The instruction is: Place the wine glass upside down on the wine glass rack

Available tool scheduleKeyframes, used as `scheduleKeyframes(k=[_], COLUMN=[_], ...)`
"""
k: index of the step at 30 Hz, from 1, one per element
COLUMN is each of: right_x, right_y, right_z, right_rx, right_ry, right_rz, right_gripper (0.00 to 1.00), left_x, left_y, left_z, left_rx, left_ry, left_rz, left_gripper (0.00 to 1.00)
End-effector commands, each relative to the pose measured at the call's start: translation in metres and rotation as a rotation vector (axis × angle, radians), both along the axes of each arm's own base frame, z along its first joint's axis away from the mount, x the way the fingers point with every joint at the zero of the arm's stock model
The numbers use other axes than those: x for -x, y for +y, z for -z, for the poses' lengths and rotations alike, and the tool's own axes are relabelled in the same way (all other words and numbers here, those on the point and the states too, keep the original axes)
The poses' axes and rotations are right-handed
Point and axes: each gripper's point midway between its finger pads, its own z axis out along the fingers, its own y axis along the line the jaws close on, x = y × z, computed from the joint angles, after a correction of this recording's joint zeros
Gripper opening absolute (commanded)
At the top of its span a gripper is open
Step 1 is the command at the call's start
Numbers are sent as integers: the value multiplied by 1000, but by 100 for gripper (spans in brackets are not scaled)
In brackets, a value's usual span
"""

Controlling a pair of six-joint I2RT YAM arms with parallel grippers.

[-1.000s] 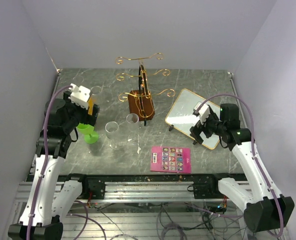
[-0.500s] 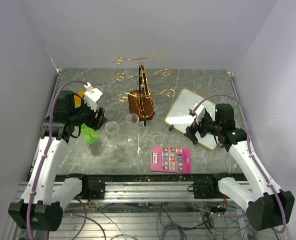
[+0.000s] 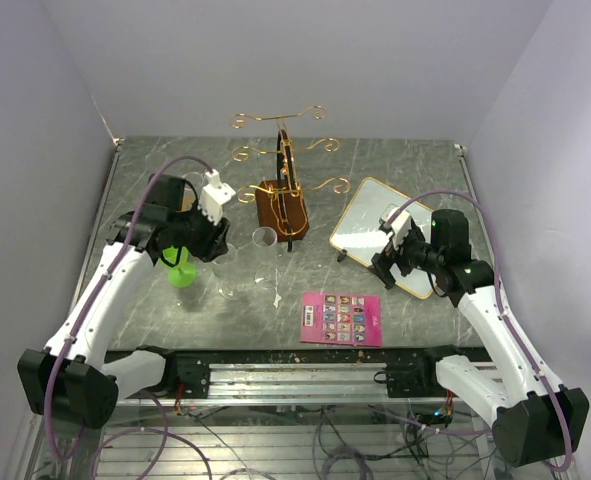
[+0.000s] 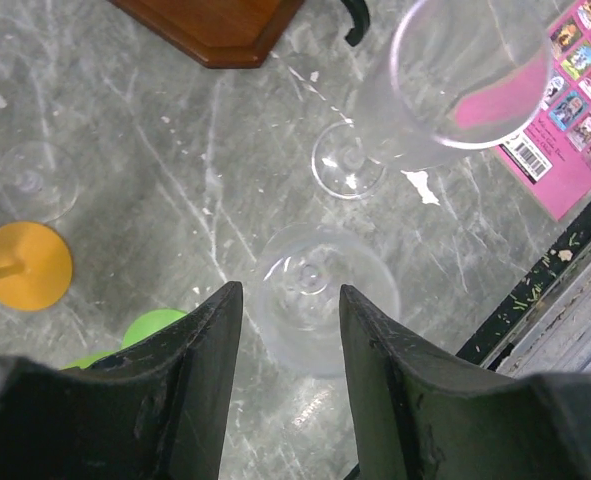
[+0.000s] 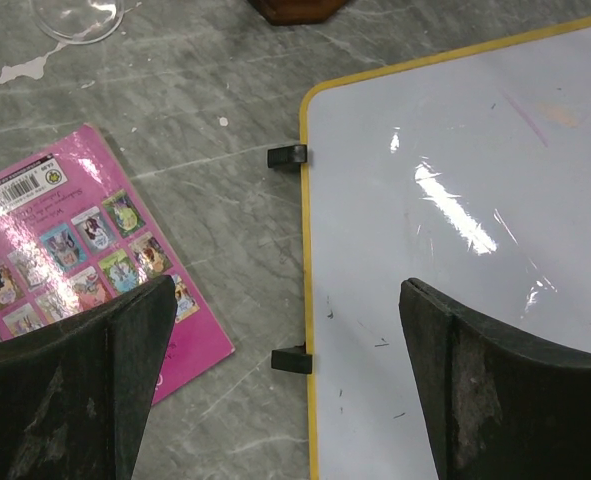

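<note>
The wine glass rack (image 3: 281, 150) is gold wire with scroll arms on a dark wooden block (image 3: 280, 208) at the table's middle back. A clear wine glass (image 3: 225, 280) stands upright in front of it on the left. A second clear glass (image 3: 265, 238) stands close to the block. My left gripper (image 3: 213, 250) is open just above the first glass. In the left wrist view the glass (image 4: 310, 300) shows from above between my open fingers (image 4: 200, 360), with the gripper (image 4: 290, 295) not touching it. My right gripper (image 3: 390, 262) is open and empty over the whiteboard's edge.
A green plastic glass (image 3: 182, 272) stands left of the clear one, and an orange foot (image 4: 25, 265) and a clear foot (image 4: 30, 180) lie nearby. A yellow-framed whiteboard (image 3: 375, 225) lies at the right. A pink booklet (image 3: 342, 318) lies in front.
My left arm has swung right from the far left and come down over the clear wine glass. My right gripper has shifted only slightly.
</note>
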Motion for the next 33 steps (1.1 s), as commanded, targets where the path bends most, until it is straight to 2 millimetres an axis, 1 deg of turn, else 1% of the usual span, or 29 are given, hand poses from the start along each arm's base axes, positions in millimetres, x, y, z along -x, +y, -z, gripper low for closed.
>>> scheduleKeyframes(k=[1, 3, 6, 13, 19, 21, 24, 28, 33], right_x=[0, 0, 0, 0, -2, -2, -3, -4, -6], right_y=[0, -1, -1, -1, -1, -2, -3, -4, -6], right_z=[2, 2, 2, 6, 7, 8, 8, 10, 11], right_rx=[3, 4, 5, 8, 12, 14, 16, 23, 30], right_ry=[-7, -7, -7, 5, 11, 13, 10, 13, 14], right_rz=[6, 7, 8, 9, 13, 16, 24, 34, 43], right_gripper=[93, 93, 93, 93, 93, 93, 93, 93, 93], left_x=[-8, -13, -16, -14, -11, -11, -11, -9, -6], left_y=[-4, 1, 3, 2, 4, 3, 3, 2, -1], left_z=[2, 4, 4, 7, 20, 23, 21, 21, 20], left_rx=[-66, -95, -105, -105, -132, -136, -134, -135, -124], left_ry=[-18, -25, -36, -44, -9, -4, -13, -17, -21], left_rz=[-29, -58, -70, -63, -56, -53, -49, -38, -10], left_gripper=[53, 51, 50, 50, 48, 45, 41, 33, 24])
